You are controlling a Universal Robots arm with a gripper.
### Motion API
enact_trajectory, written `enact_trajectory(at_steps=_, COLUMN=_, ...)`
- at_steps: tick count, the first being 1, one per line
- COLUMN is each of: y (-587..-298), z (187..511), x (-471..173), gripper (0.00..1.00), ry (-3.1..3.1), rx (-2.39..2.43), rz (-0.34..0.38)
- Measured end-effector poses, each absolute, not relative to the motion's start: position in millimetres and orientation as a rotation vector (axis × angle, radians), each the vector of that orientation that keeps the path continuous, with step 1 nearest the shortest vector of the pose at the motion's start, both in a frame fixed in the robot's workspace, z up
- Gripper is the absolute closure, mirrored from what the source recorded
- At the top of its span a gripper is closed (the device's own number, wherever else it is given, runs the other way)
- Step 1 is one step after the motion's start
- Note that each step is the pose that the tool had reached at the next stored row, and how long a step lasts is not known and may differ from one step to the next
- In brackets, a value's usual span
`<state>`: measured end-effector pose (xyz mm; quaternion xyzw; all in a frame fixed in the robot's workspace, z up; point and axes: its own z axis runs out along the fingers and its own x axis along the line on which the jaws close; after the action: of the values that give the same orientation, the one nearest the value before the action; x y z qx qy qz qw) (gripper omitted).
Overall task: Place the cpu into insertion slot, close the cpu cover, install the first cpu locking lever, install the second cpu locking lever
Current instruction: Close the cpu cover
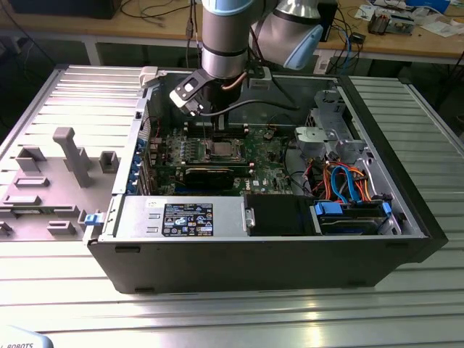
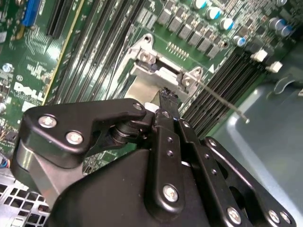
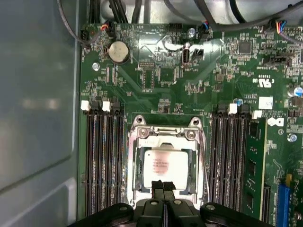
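Currently the hand (image 3: 163,186) has its fingers pressed together with nothing between them, tips poised over one edge of the cpu (image 3: 164,164). The cpu lies flat in the insertion slot (image 3: 137,125). The cpu cover (image 3: 165,134) looks lowered around it, though I cannot be sure.

Risk: the closed tips skid off the thin locking lever (image 2: 222,101), then scrape the memory slots (image 2: 227,78) beside it or bear down on the chip.

The second wrist view shows that lever apparently lifted off the board. The first wrist view shows the chip's seating squarely.

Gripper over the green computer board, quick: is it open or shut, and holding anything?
Black metal gripper: shut, with nothing visibly held.
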<state>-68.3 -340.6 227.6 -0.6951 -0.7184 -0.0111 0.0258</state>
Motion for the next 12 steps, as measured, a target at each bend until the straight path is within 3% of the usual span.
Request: enact_trajectory(at_steps=12, y=-341, z=208, x=-77, gripper=0.89, ry=-2.222, rx=-2.147, rz=-0.035)
